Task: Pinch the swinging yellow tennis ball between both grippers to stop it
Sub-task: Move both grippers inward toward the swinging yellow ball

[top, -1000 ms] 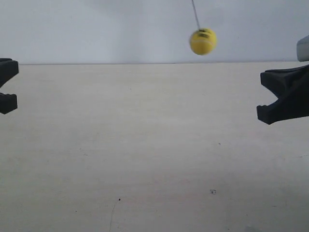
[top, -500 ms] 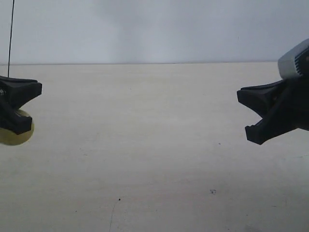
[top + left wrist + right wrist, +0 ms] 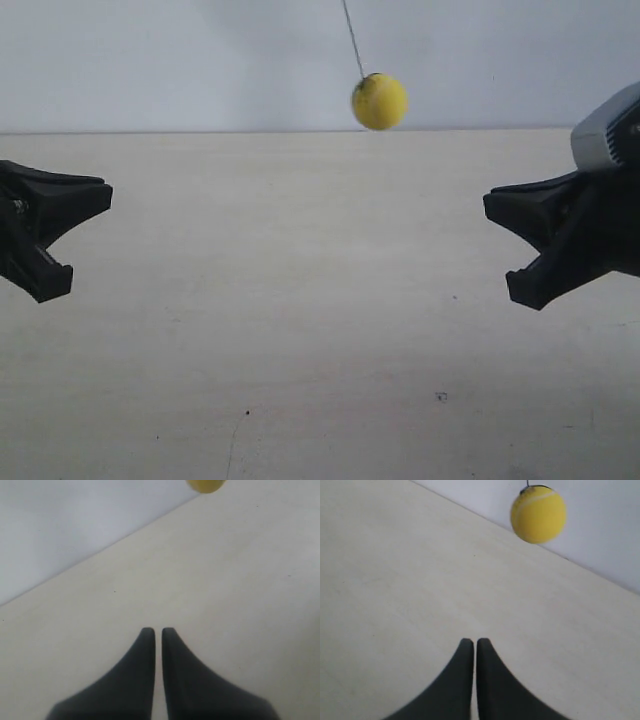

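Note:
The yellow tennis ball (image 3: 379, 102) hangs on a thin black string (image 3: 353, 38) in mid-air, above the beige table and between the two arms. It touches neither gripper. The gripper at the exterior view's left (image 3: 88, 228) and the gripper at the exterior view's right (image 3: 505, 245) point toward each other, both lower than the ball. In the left wrist view the ball (image 3: 205, 485) is cut off by the frame edge, far ahead of my left gripper (image 3: 158, 630), which is shut and empty. In the right wrist view the ball (image 3: 538, 514) floats ahead of my shut, empty right gripper (image 3: 471, 641).
A bare beige table (image 3: 300, 330) runs back to a pale wall (image 3: 200, 60). A grey-white box (image 3: 605, 135) sits on the arm at the exterior view's right. A few small dark specks (image 3: 440, 397) mark the tabletop.
The ball swung from upper middle down behind the gripper at the exterior view's left, then back up to upper middle. Both grippers moved inward toward the centre.

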Controlling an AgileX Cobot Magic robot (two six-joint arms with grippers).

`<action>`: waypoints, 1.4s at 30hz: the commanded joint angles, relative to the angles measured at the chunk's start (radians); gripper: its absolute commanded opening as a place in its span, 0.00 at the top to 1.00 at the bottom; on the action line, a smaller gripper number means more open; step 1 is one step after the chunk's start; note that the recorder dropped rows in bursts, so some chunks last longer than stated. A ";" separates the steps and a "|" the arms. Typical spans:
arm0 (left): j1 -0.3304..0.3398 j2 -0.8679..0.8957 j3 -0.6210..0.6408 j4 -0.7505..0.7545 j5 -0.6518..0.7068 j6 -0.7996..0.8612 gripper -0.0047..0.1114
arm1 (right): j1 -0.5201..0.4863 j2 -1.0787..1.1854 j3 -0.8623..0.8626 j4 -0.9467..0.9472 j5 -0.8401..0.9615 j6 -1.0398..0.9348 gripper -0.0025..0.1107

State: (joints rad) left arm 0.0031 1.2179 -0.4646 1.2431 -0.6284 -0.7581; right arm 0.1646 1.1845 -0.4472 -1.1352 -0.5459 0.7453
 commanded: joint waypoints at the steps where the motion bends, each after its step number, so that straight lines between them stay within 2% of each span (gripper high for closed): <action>1: -0.001 0.028 -0.008 0.065 -0.024 -0.013 0.92 | -0.004 0.042 0.005 -0.069 -0.033 0.005 0.98; 5: -0.001 0.102 -0.008 0.112 -0.045 -0.013 0.92 | -0.004 0.128 0.005 -0.091 -0.120 -0.046 0.98; 9: -0.001 0.177 -0.008 0.118 -0.051 0.014 0.92 | -0.004 0.146 0.005 -0.091 -0.120 -0.060 0.98; 11: -0.001 0.232 -0.026 0.135 -0.091 0.021 0.92 | -0.004 0.146 0.005 -0.100 -0.136 -0.057 0.98; 13: -0.001 0.293 -0.063 0.261 -0.204 -0.035 0.92 | -0.004 0.146 0.005 -0.188 -0.213 -0.045 0.98; 15: -0.001 0.319 -0.077 0.291 -0.231 -0.056 0.92 | -0.004 0.146 0.005 -0.196 -0.235 -0.045 0.98; 20: -0.001 0.319 -0.077 0.295 -0.240 -0.056 0.92 | -0.004 0.146 0.005 -0.201 -0.235 -0.045 0.98; 26: -0.001 0.319 -0.077 0.295 -0.318 -0.036 0.92 | -0.004 0.146 0.005 -0.215 -0.270 -0.045 0.98; 42: -0.001 0.313 -0.077 0.286 -0.322 0.018 0.92 | -0.004 0.175 0.005 -0.213 -0.320 -0.083 0.98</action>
State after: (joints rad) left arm 0.0031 1.5345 -0.5352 1.5354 -0.9460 -0.7465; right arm 0.1646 1.3564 -0.4472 -1.3509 -0.8482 0.6719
